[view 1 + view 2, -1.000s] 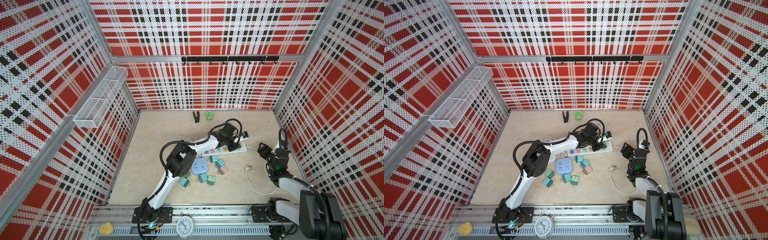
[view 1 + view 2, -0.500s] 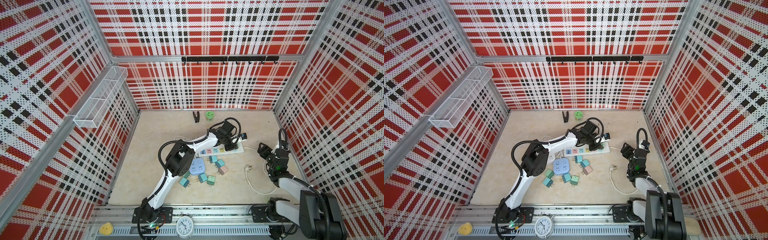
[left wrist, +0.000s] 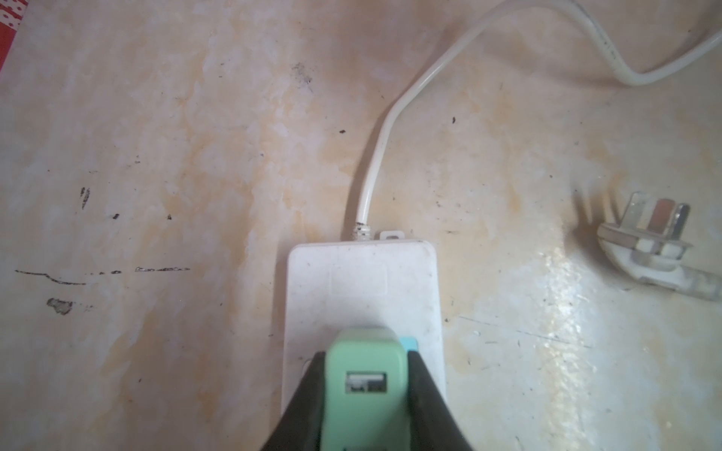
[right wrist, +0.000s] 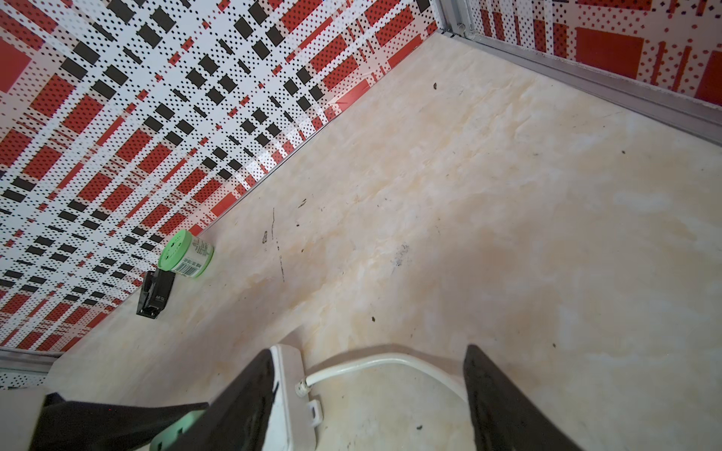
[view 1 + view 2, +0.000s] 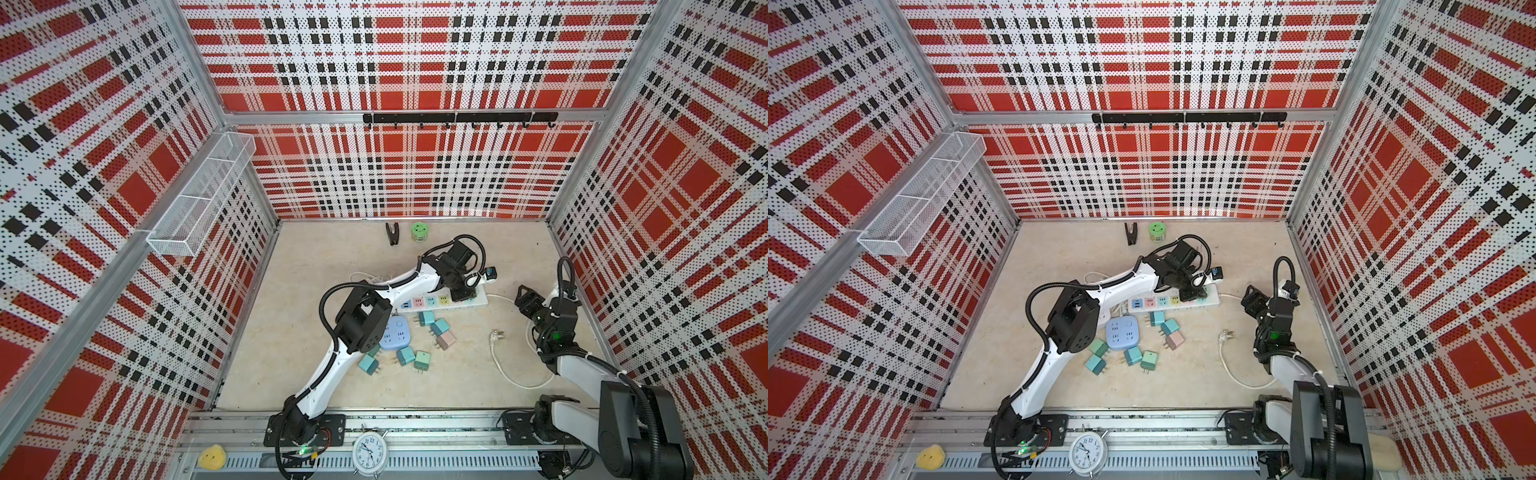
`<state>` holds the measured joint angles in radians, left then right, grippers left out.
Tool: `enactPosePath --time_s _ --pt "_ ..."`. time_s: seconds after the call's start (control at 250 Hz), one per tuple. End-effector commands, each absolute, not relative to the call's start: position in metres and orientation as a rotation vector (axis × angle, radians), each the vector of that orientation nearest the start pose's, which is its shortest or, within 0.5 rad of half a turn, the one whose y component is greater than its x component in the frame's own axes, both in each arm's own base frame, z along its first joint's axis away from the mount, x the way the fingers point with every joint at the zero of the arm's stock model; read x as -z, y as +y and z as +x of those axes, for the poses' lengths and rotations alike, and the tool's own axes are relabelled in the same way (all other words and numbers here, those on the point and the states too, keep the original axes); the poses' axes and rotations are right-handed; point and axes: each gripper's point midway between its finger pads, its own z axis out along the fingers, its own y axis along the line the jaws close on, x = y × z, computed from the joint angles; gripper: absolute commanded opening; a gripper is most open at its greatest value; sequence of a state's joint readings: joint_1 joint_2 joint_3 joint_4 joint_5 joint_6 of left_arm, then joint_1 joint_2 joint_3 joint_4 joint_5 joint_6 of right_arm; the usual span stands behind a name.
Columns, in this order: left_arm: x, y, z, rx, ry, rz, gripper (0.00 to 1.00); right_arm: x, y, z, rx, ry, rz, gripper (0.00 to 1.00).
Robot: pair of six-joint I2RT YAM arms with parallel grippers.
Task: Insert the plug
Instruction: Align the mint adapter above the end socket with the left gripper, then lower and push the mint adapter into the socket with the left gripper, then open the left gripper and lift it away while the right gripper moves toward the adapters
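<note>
My left gripper [image 3: 366, 353] is shut on a mint green plug [image 3: 365, 386] with a USB port on its face. It holds the plug over the cable end of the white power strip [image 3: 363, 285], above a light blue socket [image 3: 411, 343]; the prongs are hidden. In both top views the left gripper [image 5: 463, 293] [image 5: 1187, 295] stands on the right end of the power strip [image 5: 478, 300] [image 5: 1212, 298]. My right gripper [image 4: 369, 349] [image 5: 524, 299] is open just right of the strip's end [image 4: 289, 390], with the strip's white cable [image 4: 375, 361] lying on the table below its fingers.
Several loose pastel plugs [image 5: 438, 327] and a blue square socket block [image 5: 395, 332] lie in front of the strip. The cable's three-pin plug [image 5: 496, 333] [image 3: 656, 238] lies on the floor. A green jar [image 5: 419, 231] and a black clip [image 5: 391, 233] sit by the back wall.
The left gripper has shifted only slightly over the strip's end with the plug still in it. The right gripper has stayed almost in place.
</note>
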<state>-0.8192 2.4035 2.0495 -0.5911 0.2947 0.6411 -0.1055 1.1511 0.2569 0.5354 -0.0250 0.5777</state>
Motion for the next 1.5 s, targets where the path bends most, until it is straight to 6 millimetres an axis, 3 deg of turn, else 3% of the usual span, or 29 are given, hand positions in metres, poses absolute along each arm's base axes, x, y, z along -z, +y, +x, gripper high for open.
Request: enactPosePath --time_s 0.0,0.172,0.452,0.472,0.488,0.496,0.512,0.7,0.876,1.093,1.181,1.261,1.357,1.493 --pt "0.007 -0.421 0.363 0.312 2.030 1.908 0.05 -0.128 -0.034 0.341 -0.346 1.775 0.637 0.77" --pt "-0.009 -0.423 0.371 0.488 2.086 1.804 0.16 -0.128 -0.034 0.341 -0.347 1.773 0.637 0.78" --pt "-0.015 -0.421 0.378 0.483 2.085 1.776 0.34 -0.128 -0.034 0.341 -0.346 1.775 0.638 0.78" --pt "-0.016 -0.421 0.378 0.484 2.084 1.777 0.42 -0.128 -0.035 0.341 -0.345 1.774 0.639 0.78" --pt "-0.017 -0.421 0.378 0.483 2.081 1.777 0.70 -0.128 -0.035 0.341 -0.344 1.774 0.640 0.78" --pt "-0.017 -0.422 0.378 0.485 2.078 1.778 0.90 -0.128 -0.035 0.341 -0.344 1.774 0.640 0.78" --pt "-0.018 -0.422 0.378 0.486 2.073 1.778 1.00 -0.127 -0.035 0.341 -0.343 1.775 0.640 0.78" --pt "-0.058 -0.428 0.386 0.432 1.991 1.755 0.99 -0.127 -0.034 0.342 -0.347 1.778 0.636 0.79" --pt "-0.128 -0.431 0.380 0.350 1.877 1.709 0.99 -0.129 -0.033 0.342 -0.352 1.775 0.626 0.83" --pt "-0.222 -0.418 0.344 0.221 1.747 1.473 0.99 -0.133 -0.027 0.342 -0.378 1.770 0.587 0.94" --pt "-0.265 -0.398 0.324 0.203 1.682 1.269 1.00 -0.133 -0.028 0.342 -0.373 1.768 0.588 0.97" --pt "-0.299 -0.365 0.310 0.220 1.652 1.022 0.99 -0.133 -0.026 0.343 -0.371 1.785 0.576 1.00" --pt "-0.313 -0.312 0.294 0.291 1.662 0.788 1.00 -0.135 -0.022 0.348 -0.383 1.825 0.552 1.00" --pt "-0.309 -0.226 0.282 0.425 1.721 0.396 0.99 -0.143 0.002 0.351 -0.503 1.834 0.422 1.00"
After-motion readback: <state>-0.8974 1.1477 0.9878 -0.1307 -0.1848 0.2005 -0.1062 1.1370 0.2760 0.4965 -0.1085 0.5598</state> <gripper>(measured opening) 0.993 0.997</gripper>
